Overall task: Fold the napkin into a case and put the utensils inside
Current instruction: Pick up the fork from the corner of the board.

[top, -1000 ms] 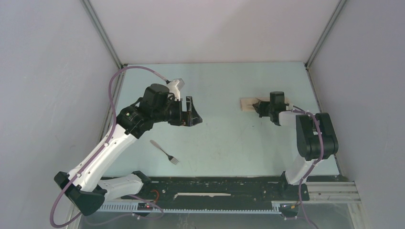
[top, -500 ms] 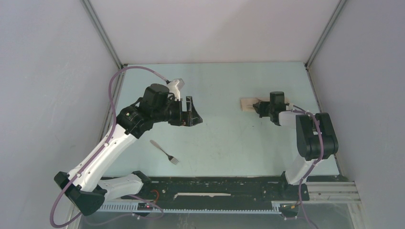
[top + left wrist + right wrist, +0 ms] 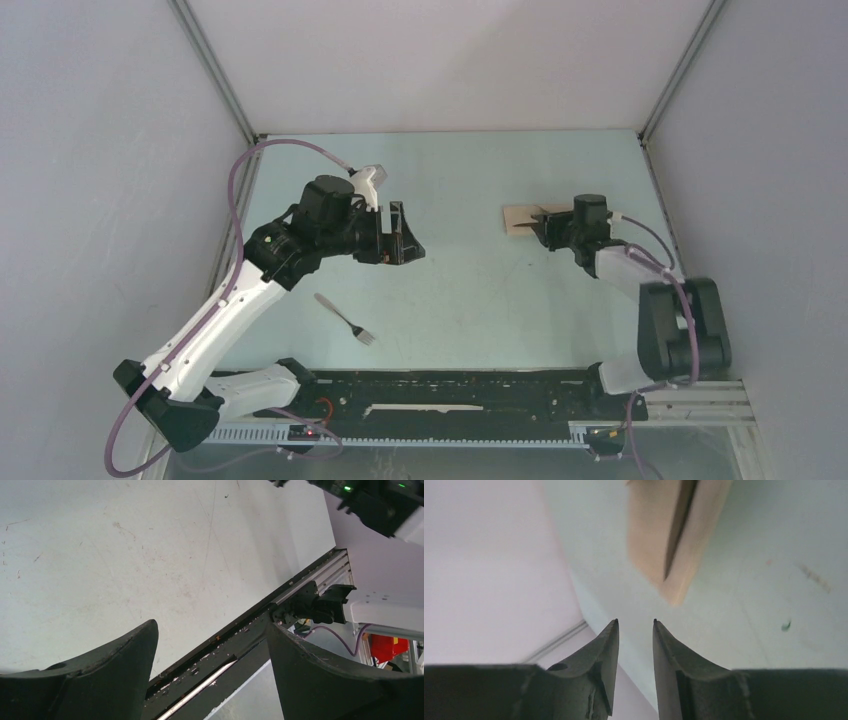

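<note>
Two grippers: the left gripper [image 3: 403, 233] is spread wide and empty, hanging above the table [image 3: 470, 290]; the right gripper [image 3: 635, 622] has its fingers a little apart with nothing between them.
Napkin: the napkin [image 3: 520, 217] lies folded into a narrow tan strip far right on the table, just beyond the right gripper's tips.
Utensils: a dark utensil [image 3: 680, 520], probably the knife, lies along the napkin's fold; the fork [image 3: 345, 318] lies bare on the table near the left arm, well apart from the napkin.
Handling, napkin: judged soft and light, likely to drag or unfold if nudged; pinch one loose edge, not the whole stack.
Handling, fork: judged thin, stiff, light and flat to the table, so slippery to pinch; take it across the middle of the handle.
Hidden: the right gripper covers the napkin's near end from above; the wrist view cuts off its far end, so how deep the dark utensil sits is unclear.
Unclear: no third utensil can be made out.
</note>
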Motion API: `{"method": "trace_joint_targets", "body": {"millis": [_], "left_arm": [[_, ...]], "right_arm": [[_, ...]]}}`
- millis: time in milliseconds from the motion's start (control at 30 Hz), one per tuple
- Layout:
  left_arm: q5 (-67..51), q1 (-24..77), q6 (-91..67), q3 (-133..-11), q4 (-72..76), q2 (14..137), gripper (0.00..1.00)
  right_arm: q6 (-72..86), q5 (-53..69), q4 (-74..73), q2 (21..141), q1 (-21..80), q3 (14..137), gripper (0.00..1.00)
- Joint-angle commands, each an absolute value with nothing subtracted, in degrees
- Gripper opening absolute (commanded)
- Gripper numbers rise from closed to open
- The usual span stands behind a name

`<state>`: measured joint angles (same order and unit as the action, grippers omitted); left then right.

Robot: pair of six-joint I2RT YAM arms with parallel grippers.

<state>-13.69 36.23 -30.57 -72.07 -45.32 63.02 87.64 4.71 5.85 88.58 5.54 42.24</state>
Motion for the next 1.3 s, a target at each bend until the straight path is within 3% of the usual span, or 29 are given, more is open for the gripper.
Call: {"method": "trace_joint_targets", "body": {"millis": [0, 133, 233, 400, 533, 667, 1033, 1233, 1267], "left_arm": [[-11.70, 35.82, -30.76, -70.41, -43.77, 62.21, 0.87], [-5.59, 32.68, -32.76, -63.33, -43.19, 57.78, 0.86], [-3.81, 24.34, -38.39, -54.51, -41.23, 51.39, 0.86], [6.92, 14.24, -53.08, -42.93, -44.15, 47.11, 0.84], [7.41, 11.36, -63.45, -40.35, -49.64, 55.68, 0.82], [6.97, 11.18, -70.61, -38.85, -48.80, 63.75, 0.77], [7.27, 9.80, -80.13, -35.56, -42.60, 67.98, 0.64], [4.42, 9.06, -79.20, -34.16, -39.55, 73.84, 0.58], [3.90, 9.06, -79.07, -33.78, -38.80, 74.39, 0.52]], "right_arm": [[71.37, 8.01, 1.53, 74.43, 7.23, 42.29, 0.44], [38.35, 10.06, -13.63, 70.12, 14.22, 54.62, 0.67], [22.98, 13.35, -18.33, 67.84, 20.73, 56.17, 0.70], [13.42, 9.03, -24.52, 66.91, 33.54, 55.49, 0.71], [12.26, 6.95, -23.88, 67.90, 39.05, 54.64, 0.71], [14.24, 13.42, -20.37, 69.15, 39.29, 52.90, 0.70], [16.78, 20.97, -14.71, 69.35, 39.95, 47.68, 0.69], [21.89, 25.53, -13.09, 71.29, 39.38, 47.71, 0.85], [23.01, 27.15, -12.04, 71.91, 39.23, 47.79, 0.85]]}}
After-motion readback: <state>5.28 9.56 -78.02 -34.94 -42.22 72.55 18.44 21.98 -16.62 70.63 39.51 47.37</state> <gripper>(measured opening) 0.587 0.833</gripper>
